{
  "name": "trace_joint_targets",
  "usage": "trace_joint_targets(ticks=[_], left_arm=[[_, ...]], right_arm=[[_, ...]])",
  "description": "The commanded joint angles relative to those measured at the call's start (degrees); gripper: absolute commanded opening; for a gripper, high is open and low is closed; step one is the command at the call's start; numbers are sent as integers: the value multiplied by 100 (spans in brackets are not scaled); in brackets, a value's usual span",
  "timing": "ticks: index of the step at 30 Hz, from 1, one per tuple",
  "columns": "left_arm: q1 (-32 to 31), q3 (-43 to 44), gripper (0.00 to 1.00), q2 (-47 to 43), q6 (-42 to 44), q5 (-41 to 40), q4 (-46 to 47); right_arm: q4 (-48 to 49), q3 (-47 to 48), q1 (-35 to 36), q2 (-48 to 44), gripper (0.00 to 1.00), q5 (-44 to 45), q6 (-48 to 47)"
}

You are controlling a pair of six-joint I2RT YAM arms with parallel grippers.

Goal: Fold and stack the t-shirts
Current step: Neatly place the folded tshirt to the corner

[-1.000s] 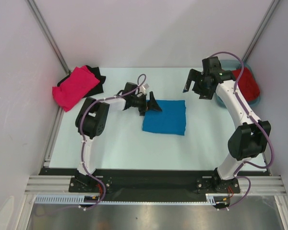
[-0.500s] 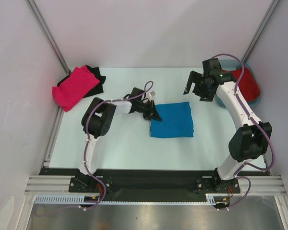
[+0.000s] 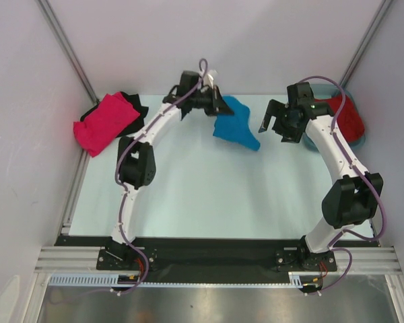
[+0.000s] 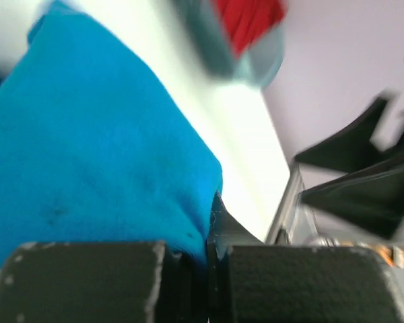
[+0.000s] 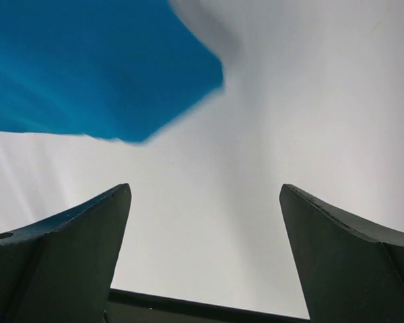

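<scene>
- Slippage is the main risk: the left fingers are pinched tight on just one edge of the blue t-shirt, which hangs bunched over the far middle of the tabletop, seemingly clear of it; so thin a bite on soft cloth could pull free
- Folds may fall out as it dangles, so it could land crumpled rather than flat
- Right fingers stand wide apart with nothing between them, near the hanging cloth; a swing could snag it on them
- Pink t-shirt lies on the black t-shirt in the far left corner; the red t-shirt sits in the teal tub at far right
- Tabletop is pale, smooth and matte; plain pale walls close it on three sides, with metal rails running up the far corners
</scene>
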Motion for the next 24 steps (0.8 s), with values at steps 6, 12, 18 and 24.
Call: trace_joint_targets(ticks=[6,12,18,24], left_arm=[[1226,1452,0,-261,96,-530,-462],[2272,1593,0,-561,272,-1022,-523],[3072,1804,0,-596,457,-1128,-647],[3451,1804,0,-631,685,-1102,-840]], right_arm=[[235,-53,-99,-226,100,-267,-69],[323,-80,-134,-191,100,-434,-104],[367,-36,-143,-41,100,-645,-165],[350,-45,-152,3,100,-733,-157]])
